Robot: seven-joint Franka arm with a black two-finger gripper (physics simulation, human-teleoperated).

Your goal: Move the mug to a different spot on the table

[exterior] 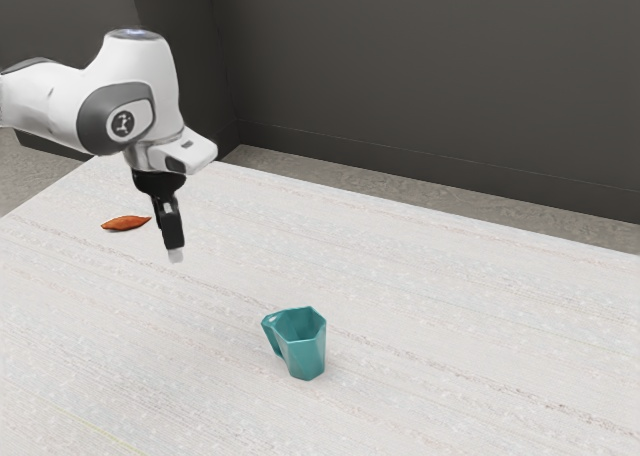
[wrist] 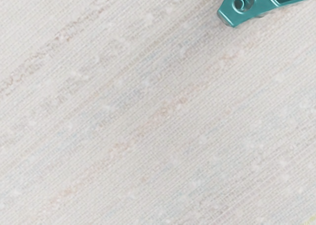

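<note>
From my station I see the arm [exterior: 90, 101] coming in from the exterior view's left, its white wrist bent down over the pale, streaked surface [exterior: 450, 306]. The end effector [exterior: 175, 253] hangs above the surface, pointing down and holding nothing. It is turned edge-on to the side camera, so I cannot tell whether it is apart or together.

The mug [exterior: 298, 341] is teal with faceted sides. It stands upright on the surface, nearer the camera than the end effector, toward the exterior view's right of it and well apart from it. Its handle [exterior: 271, 333] faces the exterior view's left.

In the wrist view the mug [wrist: 256, 0] sits at a corner, seen from above, with its handle [wrist: 240, 3] pointing toward the bare surface [wrist: 148, 126] under my hand.

A small flat orange-brown object [exterior: 126, 222], pointed at both ends, lies on the surface. It is just beyond the end effector on the exterior view's left, far from the mug. Dark grey walls [exterior: 420, 66] stand behind the surface.
</note>
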